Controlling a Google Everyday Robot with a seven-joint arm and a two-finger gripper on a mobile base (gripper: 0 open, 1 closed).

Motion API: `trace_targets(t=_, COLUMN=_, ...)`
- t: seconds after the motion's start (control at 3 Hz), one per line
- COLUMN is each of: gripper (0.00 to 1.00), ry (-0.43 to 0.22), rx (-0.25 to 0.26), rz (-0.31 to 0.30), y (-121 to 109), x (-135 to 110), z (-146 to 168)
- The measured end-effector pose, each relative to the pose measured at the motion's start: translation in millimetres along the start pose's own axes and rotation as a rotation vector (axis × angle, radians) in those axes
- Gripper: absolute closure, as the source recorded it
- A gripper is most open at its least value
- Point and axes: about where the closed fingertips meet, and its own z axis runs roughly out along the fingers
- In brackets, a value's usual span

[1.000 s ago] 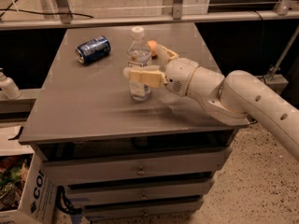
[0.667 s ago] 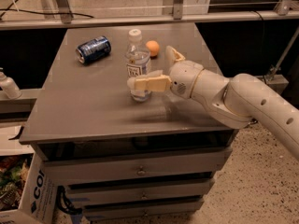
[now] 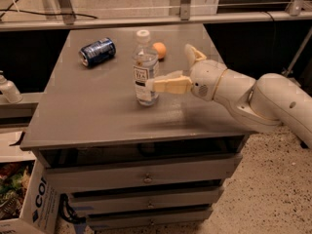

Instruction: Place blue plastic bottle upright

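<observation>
Clear plastic white-capped water bottle (image 3: 145,67) stands upright mid grey cabinet top (image 3: 92,116), well off every edge. My cream gripper (image 3: 168,67) sits just right, fingers spread apart; I see bare surface in front.

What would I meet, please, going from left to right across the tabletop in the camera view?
In order: soda can → blue plastic bottle → small orange object. The gripper, open, extends in from the right with one finger at the bottle, overlapping both, so I leave it unordered.
</observation>
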Motion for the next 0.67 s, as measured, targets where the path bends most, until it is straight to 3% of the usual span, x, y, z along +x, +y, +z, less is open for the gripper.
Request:
trace_targets(t=0.33, gripper=0.00, ry=0.055, rx=-0.016, rz=-0.081, y=-33.4, x=-16.1, z=-54.3)
trace_targets(t=0.67, gripper=0.00, ry=0.056, rx=-0.025, rz=-0.084, y=-32.3, x=-16.9, z=-55.2)
